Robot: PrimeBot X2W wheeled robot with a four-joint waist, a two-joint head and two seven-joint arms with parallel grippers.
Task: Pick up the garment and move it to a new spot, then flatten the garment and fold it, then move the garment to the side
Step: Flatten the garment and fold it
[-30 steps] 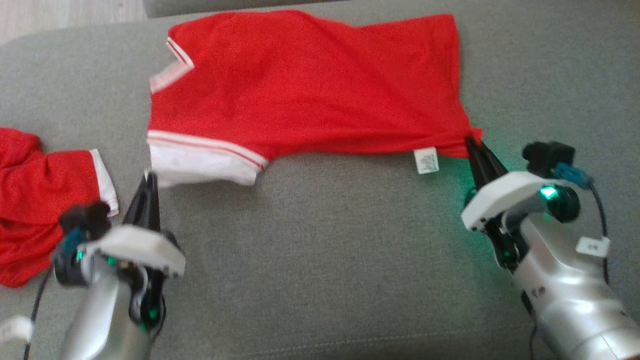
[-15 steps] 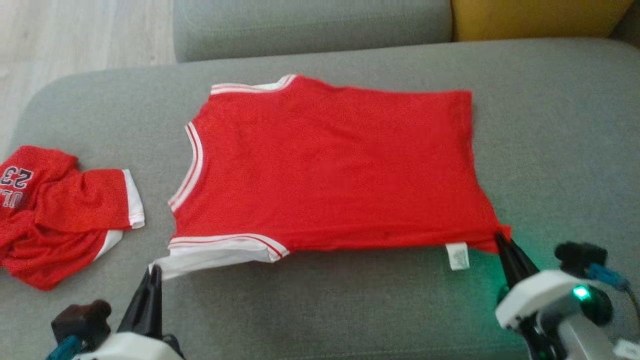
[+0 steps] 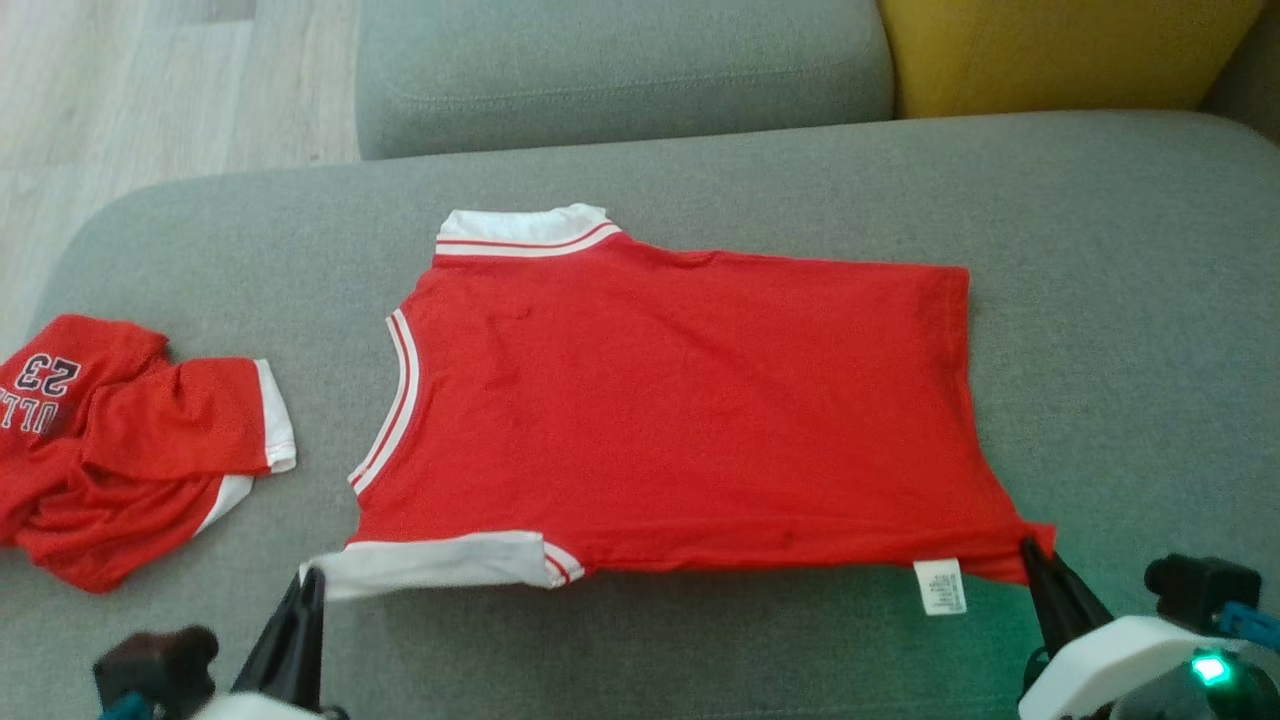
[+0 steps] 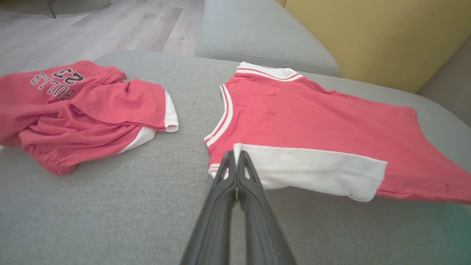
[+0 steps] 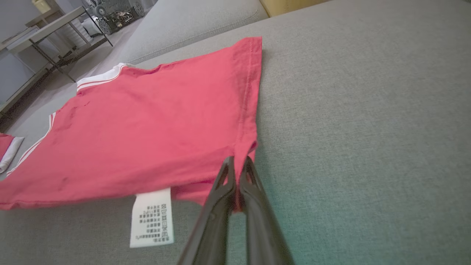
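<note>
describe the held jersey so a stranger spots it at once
On the grey sofa seat, the red jersey lies spread flat, left gripper and right gripper pinching its near corners. The crumpled red garment to its left bears lettering; this one shows none.

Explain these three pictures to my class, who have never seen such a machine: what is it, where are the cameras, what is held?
This is a wheeled robot with two arms, each ending in a gripper: a pincer of two long dark fingers. The wide picture is from a camera on its head, looking down; the other two are from wrist cameras, each looking along that arm's fingers. On the grey sofa cushion a red jersey lies spread nearly flat, a white label at its near edge. A crumpled red garment printed 23 lies apart, to its left. The left gripper is shut on the jersey's white shoulder corner, the right gripper on its hem corner.
</note>
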